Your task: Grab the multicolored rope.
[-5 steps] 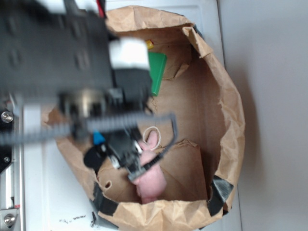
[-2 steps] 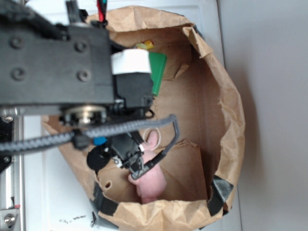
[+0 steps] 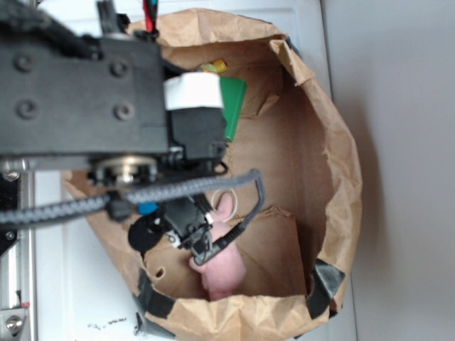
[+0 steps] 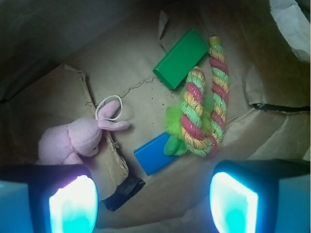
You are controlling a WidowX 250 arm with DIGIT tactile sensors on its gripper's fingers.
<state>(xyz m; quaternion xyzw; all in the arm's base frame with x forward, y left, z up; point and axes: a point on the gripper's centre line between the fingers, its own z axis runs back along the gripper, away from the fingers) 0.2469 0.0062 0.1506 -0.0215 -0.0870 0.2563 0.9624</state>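
Jaws: the gripper [image 4: 153, 196] is spread wide with nothing between its pads, hovering above the bag floor.
Rope: the multicolored rope [image 4: 203, 109] lies folded in a loop ahead of the jaws and toward the right pad, its frayed green tuft touching the blue block [image 4: 154, 154]; the green block [image 4: 181, 58] sits just beside its far end.
Others: the pink plush bunny [image 4: 77, 141] lies near the left pad, well apart from the rope.
Container: the paper bag [image 3: 334, 142] holds everything, apparently on a white tabletop [image 3: 64, 298].
Progress: no contact yet; centring over the rope, descent and closing all remain.
Writing: none readable.
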